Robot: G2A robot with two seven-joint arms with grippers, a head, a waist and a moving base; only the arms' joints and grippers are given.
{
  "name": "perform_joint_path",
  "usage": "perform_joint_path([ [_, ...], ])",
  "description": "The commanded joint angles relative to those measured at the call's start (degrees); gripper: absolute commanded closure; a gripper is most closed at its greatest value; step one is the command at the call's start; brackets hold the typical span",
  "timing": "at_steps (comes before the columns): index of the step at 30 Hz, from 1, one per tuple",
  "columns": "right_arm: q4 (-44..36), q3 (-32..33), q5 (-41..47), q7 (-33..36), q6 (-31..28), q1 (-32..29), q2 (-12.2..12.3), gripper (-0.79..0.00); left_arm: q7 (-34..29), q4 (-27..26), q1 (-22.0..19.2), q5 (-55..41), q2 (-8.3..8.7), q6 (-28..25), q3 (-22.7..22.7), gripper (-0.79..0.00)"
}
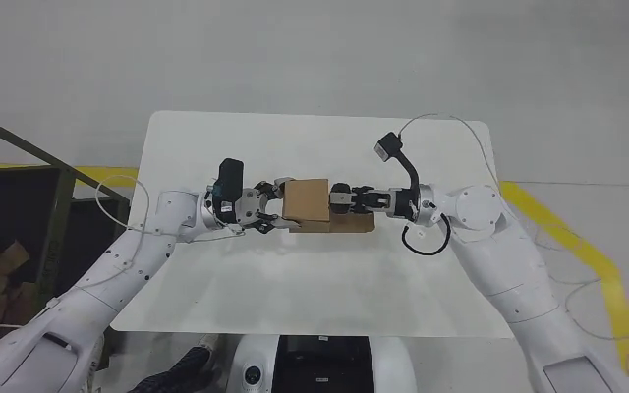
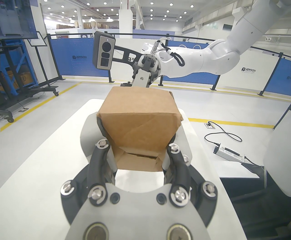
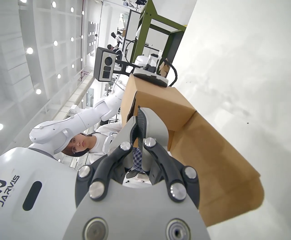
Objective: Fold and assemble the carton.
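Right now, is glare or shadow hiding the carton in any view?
Top view: carton evenly lit, no glare. Left wrist view: lamps flare only far behind it; its near face reads plainly. Right wrist view: its nearest flap is shaded, edges readable.

We see a plain brown carton [image 1: 307, 201] mid-frame held above a white table [image 1: 324, 285]. The left gripper [image 1: 272, 208] and right gripper [image 1: 338, 196] are white and silver with black linkages. The grey floor [image 1: 295, 59] carries a yellow stripe [image 1: 565, 236] at right. Blue barrier panels [image 2: 68, 56] cross the left wrist view's background.
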Motion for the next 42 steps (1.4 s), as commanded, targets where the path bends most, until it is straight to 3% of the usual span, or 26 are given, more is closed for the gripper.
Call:
perform_joint_path([
  [1,0.18,-0.77,0.12,-0.07,-0.06,0.45,-0.23,0.0,0.0,0.0,0.0,0.0,0.0,0.0,0.0,0.0],
  [12,2.28,-0.45,0.16,0.0,-0.38,0.99,-0.31,0.0,0.0,0.0,0.0,0.0,0.0,0.0,0.0,0.0],
  [21,0.87,10.12,-0.36,-1.67,0.07,-4.88,2.28,0.0,0.0,0.0,0.0,0.0,0.0,0.0,0.0,0.0],
  [27,0.67,16.5,-2.73,-4.64,7.07,-10.22,3.91,0.0,0.0,0.0,0.0,0.0,0.0,0.0,0.0,0.0],
  [32,0.46,14.52,-3.3,-2.33,10.75,-11.77,3.96,0.0,0.0,0.0,0.0,0.0,0.0,0.0,0.0,0.0],
  [42,2.54,6.32,0.04,-1.2,11.61,-8.67,2.19,0.0,0.0,0.0,0.0,0.0,0.0,0.0,0.0,0.0],
])
